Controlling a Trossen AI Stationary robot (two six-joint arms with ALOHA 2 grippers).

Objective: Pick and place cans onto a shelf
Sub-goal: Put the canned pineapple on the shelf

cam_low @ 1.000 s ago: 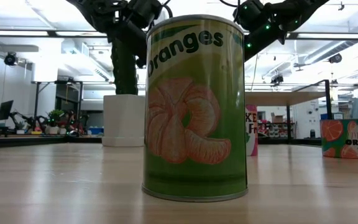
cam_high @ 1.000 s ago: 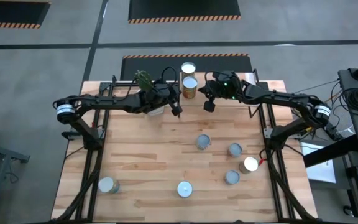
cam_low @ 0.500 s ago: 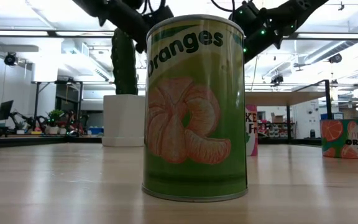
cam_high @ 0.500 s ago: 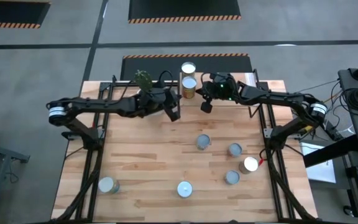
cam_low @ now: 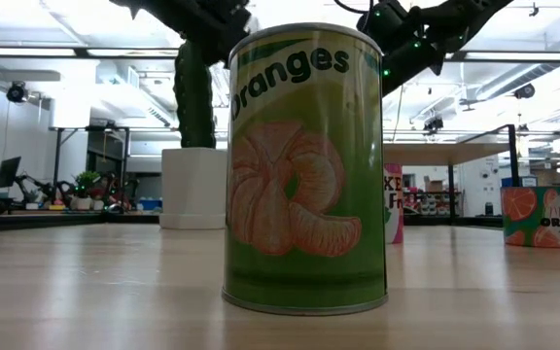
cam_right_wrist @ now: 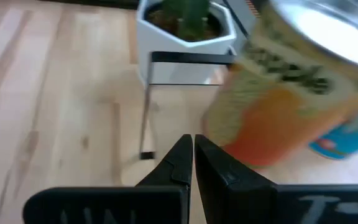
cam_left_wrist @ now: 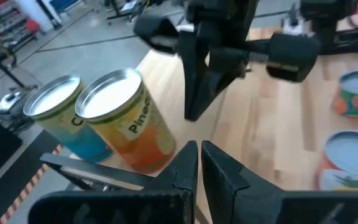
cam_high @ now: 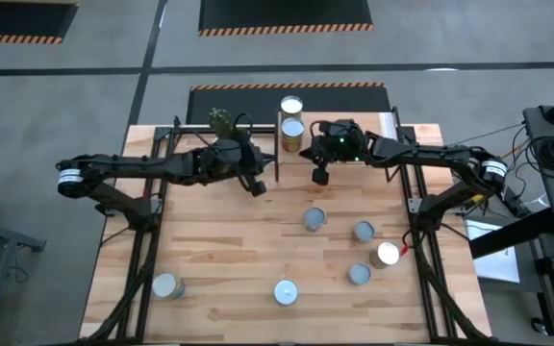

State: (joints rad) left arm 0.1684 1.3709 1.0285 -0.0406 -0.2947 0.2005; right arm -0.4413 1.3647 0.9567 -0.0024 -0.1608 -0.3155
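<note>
Your left hand (cam_high: pixel 256 187) and right hand (cam_high: pixel 320 176) hovered empty, fingers pressed together, flanking two cans (cam_high: pixel 293 135) on the shelf (cam_high: pixel 385 123) above your worktop (cam_high: pixel 219 259).

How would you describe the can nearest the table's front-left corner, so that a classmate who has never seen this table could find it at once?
Start at the wooden table seen from above and go to its front-left corner, on the left arm's side. There one can stands alone with a silver top. The other loose cans cluster toward the middle and right; this one has no close neighbour.
</note>
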